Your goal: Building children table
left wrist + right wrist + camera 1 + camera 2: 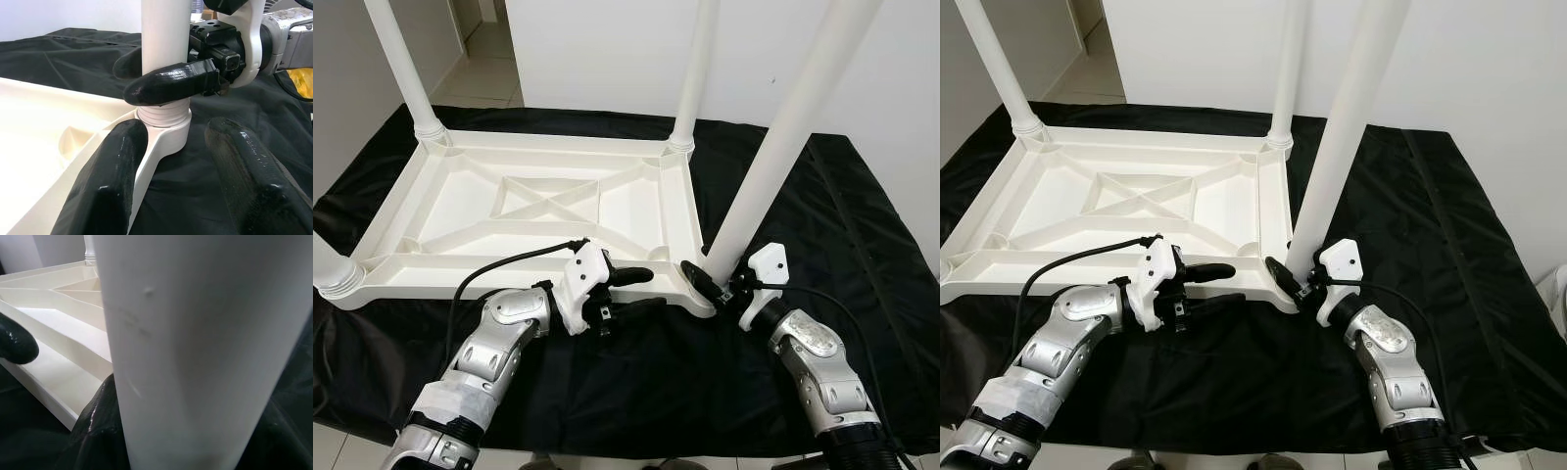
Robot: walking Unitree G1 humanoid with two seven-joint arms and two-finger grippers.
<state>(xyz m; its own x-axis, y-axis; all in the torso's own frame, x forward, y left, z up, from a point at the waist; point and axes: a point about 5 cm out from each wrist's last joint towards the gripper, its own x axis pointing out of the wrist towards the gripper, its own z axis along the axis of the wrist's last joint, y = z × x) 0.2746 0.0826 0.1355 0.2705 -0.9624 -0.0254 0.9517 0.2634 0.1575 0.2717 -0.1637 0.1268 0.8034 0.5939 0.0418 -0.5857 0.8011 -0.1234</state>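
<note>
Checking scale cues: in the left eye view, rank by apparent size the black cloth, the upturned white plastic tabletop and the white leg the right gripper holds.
1. Black cloth
2. Upturned white plastic tabletop
3. White leg, near the camera, held by the right gripper

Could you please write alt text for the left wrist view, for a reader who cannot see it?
The right gripper clasps a white table leg just above its threaded socket at the tabletop's corner. The left gripper's open fingers frame that corner over black cloth.
</note>
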